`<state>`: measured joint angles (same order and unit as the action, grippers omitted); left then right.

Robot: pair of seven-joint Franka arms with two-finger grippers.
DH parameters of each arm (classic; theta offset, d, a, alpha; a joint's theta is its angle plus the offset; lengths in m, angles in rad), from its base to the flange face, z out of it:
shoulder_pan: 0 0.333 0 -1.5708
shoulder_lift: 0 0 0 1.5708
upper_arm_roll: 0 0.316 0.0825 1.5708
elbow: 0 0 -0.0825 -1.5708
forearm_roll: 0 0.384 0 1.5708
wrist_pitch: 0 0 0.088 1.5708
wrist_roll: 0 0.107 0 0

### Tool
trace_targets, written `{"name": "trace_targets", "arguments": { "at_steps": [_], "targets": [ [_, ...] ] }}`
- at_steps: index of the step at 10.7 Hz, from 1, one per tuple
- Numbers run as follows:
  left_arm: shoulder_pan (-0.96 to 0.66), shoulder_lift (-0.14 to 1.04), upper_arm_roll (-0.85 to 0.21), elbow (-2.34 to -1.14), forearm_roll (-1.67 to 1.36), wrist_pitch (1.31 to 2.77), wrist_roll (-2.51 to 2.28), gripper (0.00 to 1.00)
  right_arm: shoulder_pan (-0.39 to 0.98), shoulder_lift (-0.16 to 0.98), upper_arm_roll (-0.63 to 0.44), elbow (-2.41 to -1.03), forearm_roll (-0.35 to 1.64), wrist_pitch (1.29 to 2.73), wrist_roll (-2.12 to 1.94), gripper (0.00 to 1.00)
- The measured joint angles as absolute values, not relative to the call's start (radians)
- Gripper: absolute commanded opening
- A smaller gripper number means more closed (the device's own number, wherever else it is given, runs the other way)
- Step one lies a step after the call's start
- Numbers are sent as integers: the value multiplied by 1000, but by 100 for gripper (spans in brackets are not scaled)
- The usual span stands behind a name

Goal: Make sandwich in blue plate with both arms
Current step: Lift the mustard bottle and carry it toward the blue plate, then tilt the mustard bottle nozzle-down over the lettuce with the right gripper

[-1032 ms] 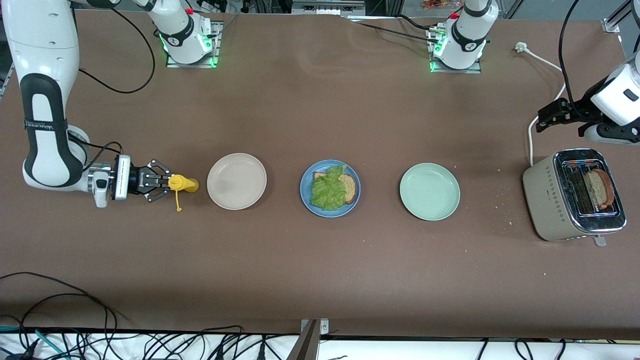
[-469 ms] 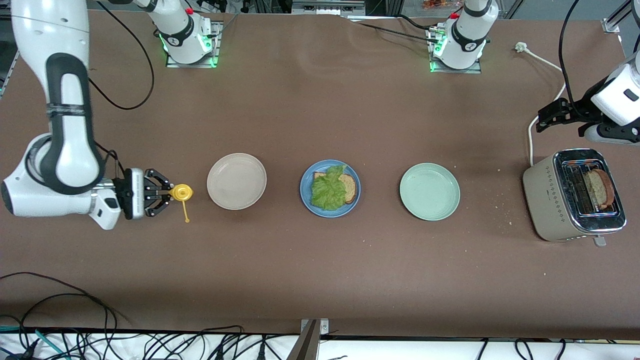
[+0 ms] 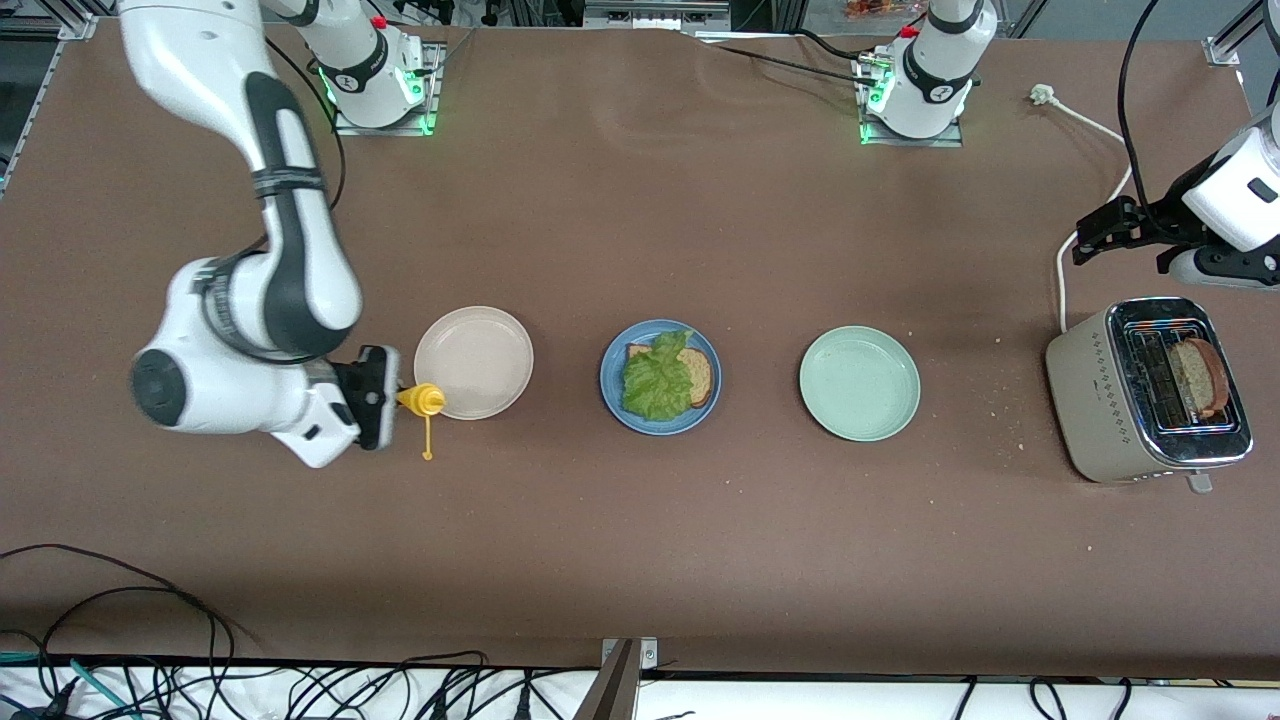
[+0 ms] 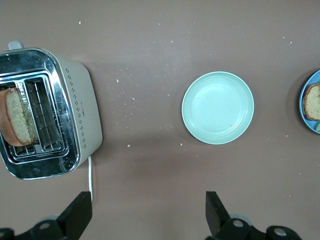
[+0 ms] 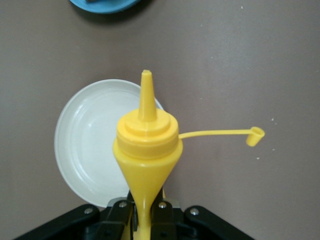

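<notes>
A brown surface (image 3: pixel 640 220) is carrying three plates in a row in the front view. The blue plate (image 3: pixel 612 395) is sitting in the middle, holding one bread slice (image 3: pixel 697 374) under a lettuce leaf (image 3: pixel 656 380), so the sandwich is lacking its top slice. That second toast slice (image 3: pixel 1198 377) is standing in the toaster (image 3: pixel 1095 400) at the left arm's end. The right gripper (image 3: pixel 385 400) is clamping a yellow squeeze bottle (image 3: pixel 424 400) over the rim of the beige plate (image 3: pixel 474 362), the cap dangling on its strap. The left gripper (image 3: pixel 1098 232) is waiting beside the toaster.

In the left wrist view, the left gripper (image 4: pixel 148 220) is gaping wide with nothing in it, above bare surface near the pale green plate (image 4: pixel 218 108).

In the right wrist view, the right gripper (image 5: pixel 142 212) is squeezing the bottle's body, nozzle pointing toward the blue plate. Sauce and top slice seem left to do.
</notes>
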<state>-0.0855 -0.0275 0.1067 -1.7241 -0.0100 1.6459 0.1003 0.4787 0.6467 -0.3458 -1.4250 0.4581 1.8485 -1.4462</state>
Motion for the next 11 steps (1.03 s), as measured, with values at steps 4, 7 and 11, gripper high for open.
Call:
{"name": "trace_targets", "arguments": {
  "at_steps": [4,7,11],
  "targets": [
    [-81,-27,107,-1724,-10,1646,100,100,683,652,-342,-1424,141,1936,-1149,12],
    [-80,-27,108,-1724,-10,1646,100,100,778,654,-342,-1423,-61,1944,-1017,12],
    [-80,-27,107,-1724,-10,1646,100,100,977,666,-339,-1423,-382,1897,-803,12]
  ]
}}
